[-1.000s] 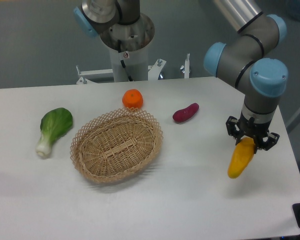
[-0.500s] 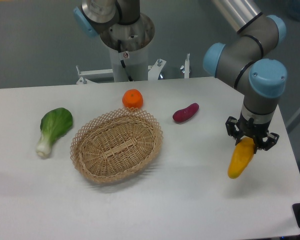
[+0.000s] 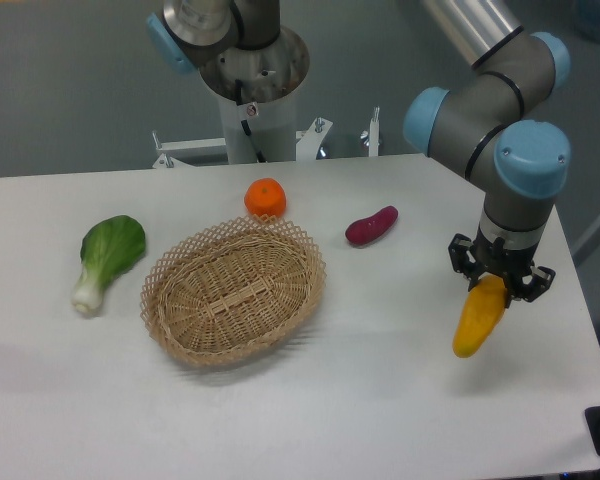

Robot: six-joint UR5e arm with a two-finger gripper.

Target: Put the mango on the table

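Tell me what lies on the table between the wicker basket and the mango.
Nothing: in the camera view, the stretch of white table between the wicker basket and the mango, held by the gripper, is bare. The sweet potato lies farther back, off that line.

Table (image 3: 380, 400) — basket (image 3: 234, 290), orange (image 3: 265, 198), sweet potato (image 3: 371, 225), greens (image 3: 107, 257).

You're looking at a robotics lab, not a kitchen. The white table (image 3: 280, 420) has an arm column (image 3: 255, 90) bolted behind it on a metal bracket (image 3: 310, 140), grey floor all round. Toy-looking food is spread out as test pieces: a wicker basket (image 3: 233, 292), an orange (image 3: 265, 198), a sweet potato (image 3: 371, 225), a leafy green (image 3: 107, 255).
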